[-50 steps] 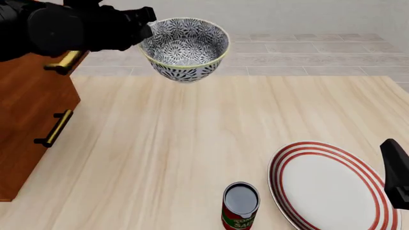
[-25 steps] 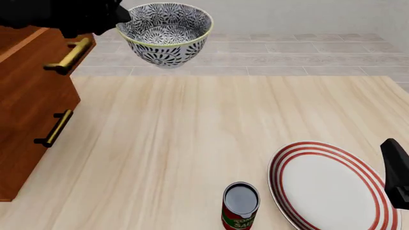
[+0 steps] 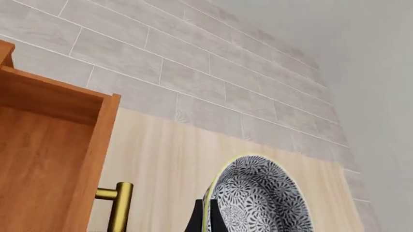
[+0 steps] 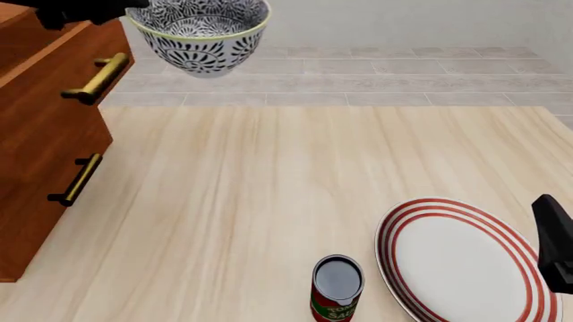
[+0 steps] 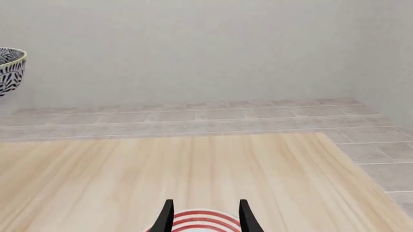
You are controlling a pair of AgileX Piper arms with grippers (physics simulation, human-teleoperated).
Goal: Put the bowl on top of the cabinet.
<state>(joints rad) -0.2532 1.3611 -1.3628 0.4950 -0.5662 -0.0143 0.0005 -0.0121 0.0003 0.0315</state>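
Note:
The bowl (image 4: 200,37), white with a dark floral pattern and a pale green rim, hangs high above the table at the top left of the front view, just right of the cabinet's upper edge. My left gripper (image 4: 125,12) is shut on its left rim, mostly cut off by the frame. In the left wrist view the bowl (image 3: 261,200) fills the space beside a finger (image 3: 201,220) clamped on its rim. The reddish-brown cabinet (image 4: 40,134) stands at the left with brass handles (image 4: 96,79). My right gripper (image 5: 203,217) is open, low over the plate.
A white plate (image 4: 461,261) with red rings lies at the front right, under my right gripper (image 4: 553,241). A red can (image 4: 337,287) stands at the front edge left of the plate. A tiled floor and pale wall lie beyond the table.
My left gripper has carried the bowl up and to the left, closer to the cabinet's top edge. The right arm has not moved.

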